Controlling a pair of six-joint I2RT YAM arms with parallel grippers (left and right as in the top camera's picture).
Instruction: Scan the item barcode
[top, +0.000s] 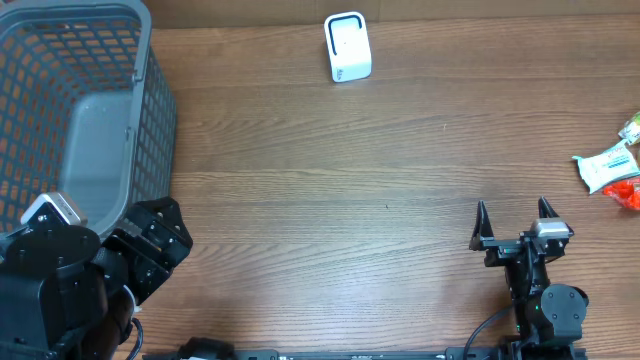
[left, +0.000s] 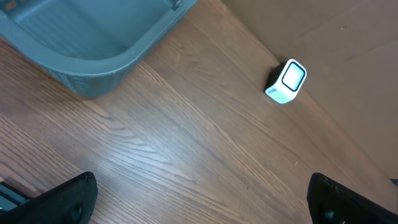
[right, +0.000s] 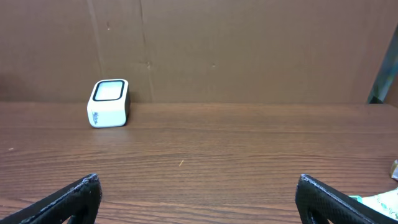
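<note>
Packet (top: 607, 166) at far right edge of table (top: 330, 200), lying flat, white wrapper with green print. Barcode not readable from any view. Orange item (top: 627, 192) just beside it on the near side, cut off by frame edge; cannot tell if touching. Small green scrap (top: 632, 127) just beyond it, also cut off.

Relative to right gripper (top: 512, 208): packet off to its right and slightly farther out, apart, no contact. Only a corner of it showing low right in the right wrist view. Jaws spread wide, nothing between them, fingers pointing toward the far edge.

Scanner (top: 348, 46) at far edge, about mid-table, white box, standing just in front of cardboard wall (right: 249, 50). Well apart from packet and from both grippers.

Left gripper (left: 202, 179) at near-left corner, jaws also wide apart, empty, aimed diagonally toward scanner. Well apart from packet, full table width between.

Grey mesh basket (top: 150, 120) at far left, next to the left arm.
</note>
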